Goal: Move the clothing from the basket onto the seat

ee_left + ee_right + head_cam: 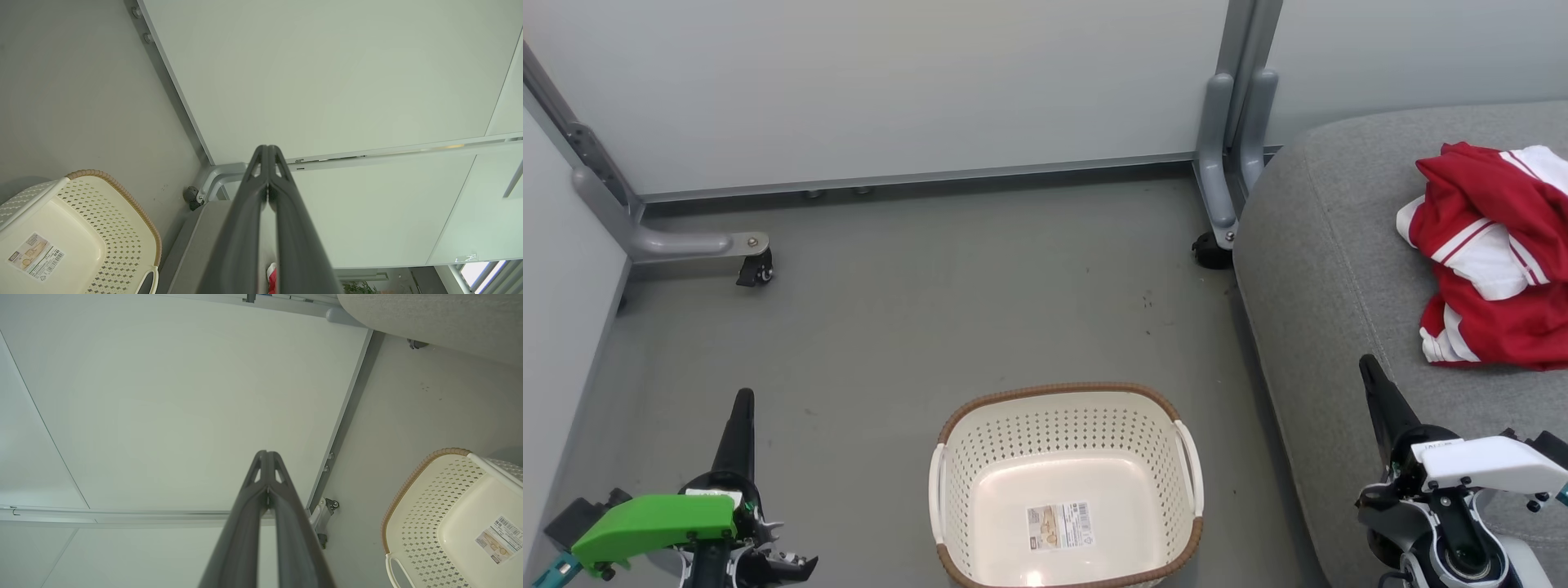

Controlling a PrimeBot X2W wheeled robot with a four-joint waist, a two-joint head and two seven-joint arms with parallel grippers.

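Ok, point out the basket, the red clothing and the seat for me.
basket [1062,388]: head view, brown back rim.
clothing [1486,188]: head view, red fabric near its top.
seat [1323,269]: head view, bare grey cushion left of the clothing.

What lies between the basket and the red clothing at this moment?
In the head view, between the basket and the clothing there is a strip of bare floor, then the bare grey seat.
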